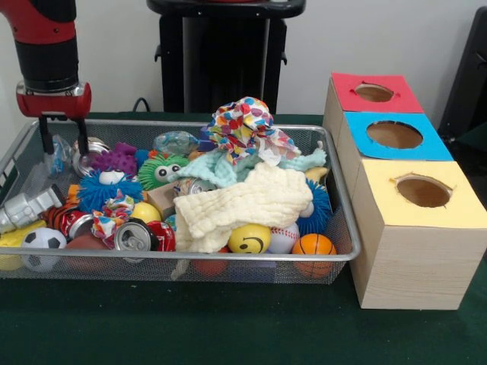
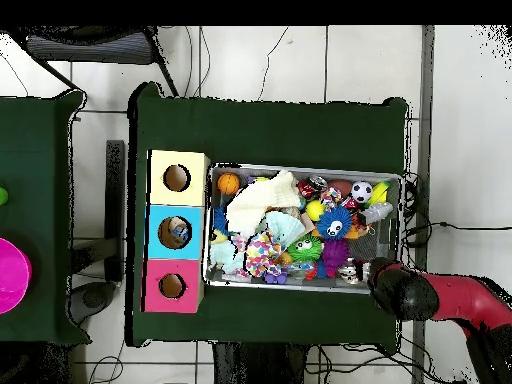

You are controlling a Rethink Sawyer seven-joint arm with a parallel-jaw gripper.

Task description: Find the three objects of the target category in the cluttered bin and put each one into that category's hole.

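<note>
The wire mesh bin (image 1: 346,228) is full of clutter; it also shows in the overhead view (image 2: 400,200). My gripper (image 1: 64,146) hangs open over its far left corner, holding nothing. A see-through crinkly bottle (image 1: 58,158) lies just below, between the fingers. Another clear bottle (image 1: 176,141) lies at the back middle. A third silvery-clear bottle (image 1: 27,207) lies against the left wall, also in the overhead view (image 2: 372,213). The blue-surround hole (image 1: 394,134) is the middle one of the wooden box, right of the bin. In the overhead view (image 2: 176,231) something pale shows inside it. There the arm's end (image 2: 398,289) hides the gripper.
A cream cloth (image 1: 243,205), a mint cloth (image 1: 221,167) and a dotted cloth (image 1: 243,122) lie mid-bin. Crushed cans (image 1: 135,236), a can (image 1: 93,148) by the gripper, balls (image 1: 249,239) and fuzzy toys (image 1: 106,186) fill the rest. The red hole (image 1: 374,93) and yellow hole (image 1: 423,192) flank the blue one.
</note>
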